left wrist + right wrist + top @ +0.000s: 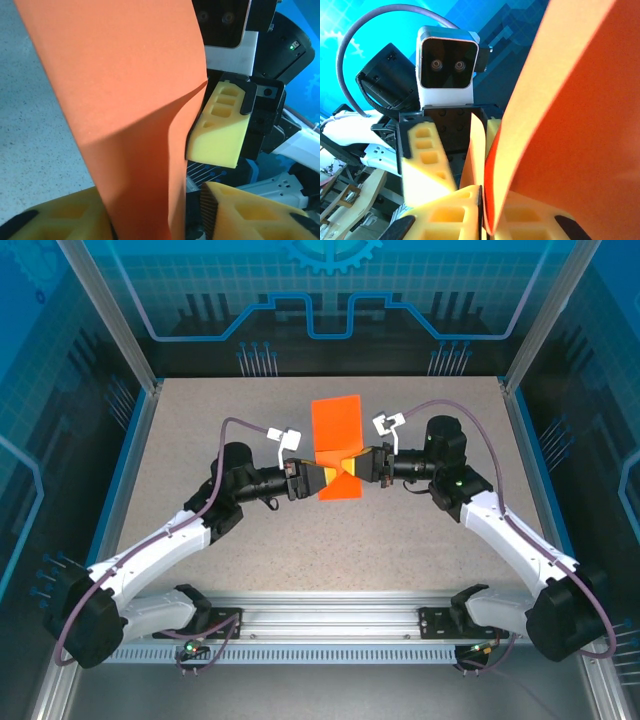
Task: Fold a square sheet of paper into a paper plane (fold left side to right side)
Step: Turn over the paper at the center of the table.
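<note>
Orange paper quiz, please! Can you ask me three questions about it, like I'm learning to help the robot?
1. What colour is the paper?
2. True or false: the paper lies flat on the table with nothing touching it.
3. Where is the paper in the top view? A: near the middle of the table. B: in the far left corner. C: hanging off the near edge.

Key: 1. Orange. 2. False; it is bent and lifted, and the right gripper is pinching it. 3. A.
</note>
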Controlling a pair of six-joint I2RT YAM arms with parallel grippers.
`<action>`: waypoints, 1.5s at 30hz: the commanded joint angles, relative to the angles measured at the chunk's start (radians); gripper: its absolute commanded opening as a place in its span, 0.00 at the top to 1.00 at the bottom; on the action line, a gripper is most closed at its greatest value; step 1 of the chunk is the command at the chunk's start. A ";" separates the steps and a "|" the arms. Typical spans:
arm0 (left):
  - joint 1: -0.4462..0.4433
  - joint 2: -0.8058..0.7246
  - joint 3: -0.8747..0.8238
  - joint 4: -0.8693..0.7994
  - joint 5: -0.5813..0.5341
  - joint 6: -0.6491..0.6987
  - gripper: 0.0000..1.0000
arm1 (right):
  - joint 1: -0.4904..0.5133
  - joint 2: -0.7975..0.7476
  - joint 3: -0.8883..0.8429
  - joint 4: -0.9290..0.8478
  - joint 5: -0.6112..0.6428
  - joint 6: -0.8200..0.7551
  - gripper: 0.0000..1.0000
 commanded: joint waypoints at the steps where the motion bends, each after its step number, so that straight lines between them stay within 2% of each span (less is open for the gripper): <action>1: -0.004 -0.006 0.036 -0.026 -0.022 0.032 0.62 | -0.005 -0.027 -0.041 0.013 0.009 0.008 0.86; 5: -0.005 0.002 0.041 -0.056 -0.039 0.035 0.74 | -0.020 -0.039 -0.053 -0.003 0.016 0.005 0.82; 9: -0.004 0.004 0.047 -0.101 -0.060 0.052 0.85 | -0.039 -0.064 -0.053 -0.095 0.046 -0.042 0.68; 14: -0.011 0.006 0.083 -0.298 -0.141 0.152 0.97 | -0.090 -0.126 -0.042 -0.354 0.172 -0.166 0.52; 17: -0.045 0.018 0.133 -0.475 -0.246 0.246 1.00 | -0.128 -0.150 -0.022 -0.588 0.329 -0.251 0.45; 21: -0.169 0.068 0.250 -0.759 -0.559 0.369 1.00 | -0.172 -0.154 0.032 -0.866 0.649 -0.312 0.39; 24: -0.259 0.152 0.350 -0.938 -0.790 0.387 1.00 | -0.224 -0.152 0.029 -0.973 0.786 -0.316 0.30; 28: -0.377 0.322 0.498 -1.172 -1.120 0.307 1.00 | -0.292 -0.168 0.008 -1.025 0.862 -0.302 0.17; 31: -0.432 0.466 0.617 -1.344 -1.305 0.204 1.00 | -0.325 -0.190 -0.010 -1.026 0.879 -0.294 0.08; 32: -0.444 0.509 0.651 -1.385 -1.334 0.176 1.00 | -0.333 -0.195 -0.010 -1.028 0.884 -0.292 0.05; 34: -0.456 0.611 0.735 -1.481 -1.380 0.088 1.00 | -0.349 -0.202 -0.010 -1.033 0.890 -0.292 0.02; 38: -0.461 0.764 0.862 -1.613 -1.384 -0.090 1.00 | -0.375 -0.213 -0.037 -1.045 0.888 -0.297 0.01; 42: -0.460 0.879 0.955 -1.691 -1.338 -0.245 1.00 | -0.396 -0.230 -0.050 -1.037 0.864 -0.302 0.00; 45: -0.459 0.934 0.994 -1.683 -1.267 -0.269 1.00 | -0.405 -0.240 -0.059 -1.028 0.836 -0.300 0.00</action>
